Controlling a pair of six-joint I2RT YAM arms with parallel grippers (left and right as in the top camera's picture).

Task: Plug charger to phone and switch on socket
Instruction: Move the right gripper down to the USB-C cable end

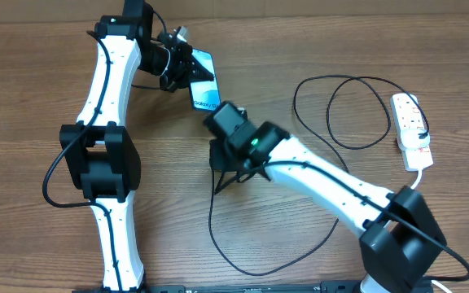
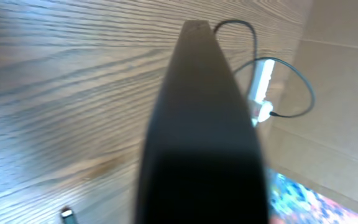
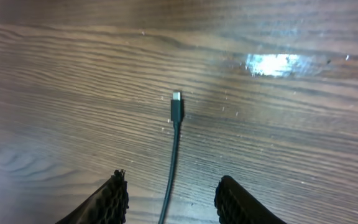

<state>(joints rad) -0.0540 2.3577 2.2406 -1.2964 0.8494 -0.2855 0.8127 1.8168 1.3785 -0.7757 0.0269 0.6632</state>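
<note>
- The table (image 1: 39, 89) is a brown wood-grain top, grain running side to side, and it fills pretty much the whole overhead view.
- A tan, cardboard-looking wall (image 1: 316, 6) runs along the far edge; the left wrist view catches it on the right too.
- A black rail (image 1: 243, 288) sits along the near edge.
- One bright glare patch (image 3: 272, 62) on the wood in the right wrist view.

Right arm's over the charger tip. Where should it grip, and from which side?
Grip the charger on the short rigid plug body just behind its metal tip, coming straight down from above. It lies flat on the table, cable running back between the open fingers of the right gripper, so they would close across its narrow sides.
</note>
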